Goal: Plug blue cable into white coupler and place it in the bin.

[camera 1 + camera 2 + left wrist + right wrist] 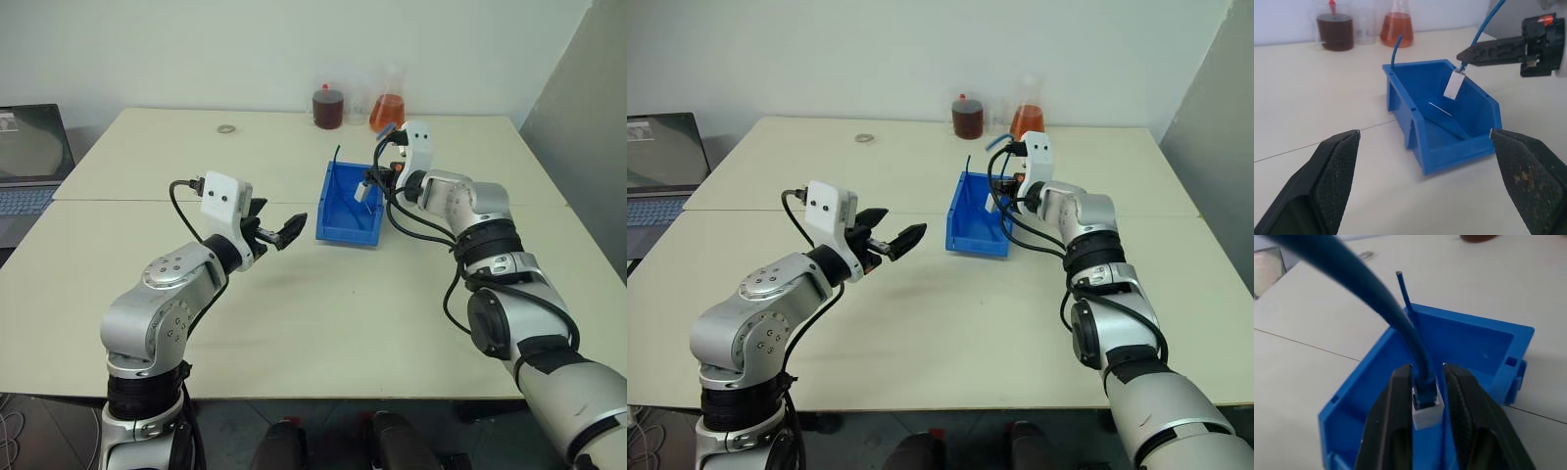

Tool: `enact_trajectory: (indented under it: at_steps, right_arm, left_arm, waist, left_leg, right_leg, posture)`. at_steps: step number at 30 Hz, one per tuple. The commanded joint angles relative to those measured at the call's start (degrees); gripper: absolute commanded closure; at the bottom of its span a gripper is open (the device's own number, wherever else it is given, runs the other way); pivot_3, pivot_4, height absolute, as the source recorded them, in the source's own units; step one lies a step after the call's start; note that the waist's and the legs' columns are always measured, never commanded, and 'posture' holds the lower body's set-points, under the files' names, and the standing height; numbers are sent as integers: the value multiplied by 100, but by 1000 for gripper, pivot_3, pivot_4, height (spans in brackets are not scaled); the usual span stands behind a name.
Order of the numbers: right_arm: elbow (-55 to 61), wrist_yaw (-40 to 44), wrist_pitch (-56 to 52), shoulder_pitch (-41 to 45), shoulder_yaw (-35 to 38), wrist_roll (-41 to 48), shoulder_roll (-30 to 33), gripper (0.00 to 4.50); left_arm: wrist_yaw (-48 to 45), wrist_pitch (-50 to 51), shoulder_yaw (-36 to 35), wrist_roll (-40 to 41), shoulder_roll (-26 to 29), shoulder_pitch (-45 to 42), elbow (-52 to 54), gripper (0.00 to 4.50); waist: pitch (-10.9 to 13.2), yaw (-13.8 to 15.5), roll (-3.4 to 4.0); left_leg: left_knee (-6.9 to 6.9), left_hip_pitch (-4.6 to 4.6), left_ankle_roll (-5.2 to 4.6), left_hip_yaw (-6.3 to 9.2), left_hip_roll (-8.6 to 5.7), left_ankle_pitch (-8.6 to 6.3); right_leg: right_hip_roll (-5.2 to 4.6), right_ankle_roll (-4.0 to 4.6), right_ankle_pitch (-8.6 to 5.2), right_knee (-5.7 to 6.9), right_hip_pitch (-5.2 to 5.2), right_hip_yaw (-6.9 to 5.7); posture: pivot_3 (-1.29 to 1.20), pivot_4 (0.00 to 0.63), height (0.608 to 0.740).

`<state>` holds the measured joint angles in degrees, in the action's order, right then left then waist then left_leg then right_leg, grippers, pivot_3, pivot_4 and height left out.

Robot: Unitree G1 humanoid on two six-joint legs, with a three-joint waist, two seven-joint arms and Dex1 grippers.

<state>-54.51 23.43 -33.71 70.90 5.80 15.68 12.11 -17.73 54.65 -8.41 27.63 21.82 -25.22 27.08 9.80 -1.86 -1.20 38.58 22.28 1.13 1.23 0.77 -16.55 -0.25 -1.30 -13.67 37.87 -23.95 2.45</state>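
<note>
Left eye view: the left gripper (277,233) is hovering at centre-left, its jaws wide apart and holding nothing. Left wrist view: the right gripper (1465,53), upper right, is pinching the thin blue cable (1484,25); the small boxy white coupler (1453,84) is hanging over the glossy plastic bin (1440,156). Right wrist view: the jaws are standing close on both sides of the plug.

Beige table (294,323) carries the bin (338,217), flasks (388,110), ring (227,128).
</note>
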Motion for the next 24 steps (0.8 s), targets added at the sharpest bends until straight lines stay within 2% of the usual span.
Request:
enact_trajectory:
  at_steps: [1,3,11,14,18,24]
  right_arm:
    - [-480,169,601,443,86,-147,41,2336]
    - [-625,219,693,526,119,-161,62,1873]
    - [-371,74,816,510,287,-90,147,12]
    - [483,310,531,111,233,7,179,12]
    - [2953,579,-117,-1171,-74,148,354,12]
    - [6330,257,-669,-3199,-310,61,742,12]
  left_arm:
    - [83,-68,50,7,-32,7,166,0]
    - [93,-81,63,19,-35,24,161,0]
    - [95,-132,233,60,-193,-33,105,0]
    - [153,-162,194,9,-210,-56,58,0]
    - [359,-244,87,-178,-156,23,39,0]
    - [749,-317,-253,-409,-158,382,91,0]
  waist:
    - [0,0,0]
    - [0,0,0]
    - [0,2,0]
    - [0,3,0]
    - [-1,36,-1]
    - [0,31,0]
  left_leg:
    - [2,23,1,-3,1,1]
    - [11,55,9,2,4,5]
    - [12,56,9,8,-4,5]
    - [12,57,9,9,-4,6]
    - [13,60,9,18,-3,5]
    - [15,63,9,20,-12,5]
  right_leg:
    - [-4,0,0,6,-21,3]
    - [-10,-1,1,11,-48,-2]
    - [-19,-2,1,12,-45,-10]
    - [-20,-2,2,10,-45,-9]
    - [-21,-3,1,9,-40,-11]
    - [-56,-11,-1,12,-43,-15]
  posture:
    - [0,150,740]
    - [0,150,740]
    - [0,150,740]
    - [0,150,740]
    - [0,150,740]
    - [0,150,740]
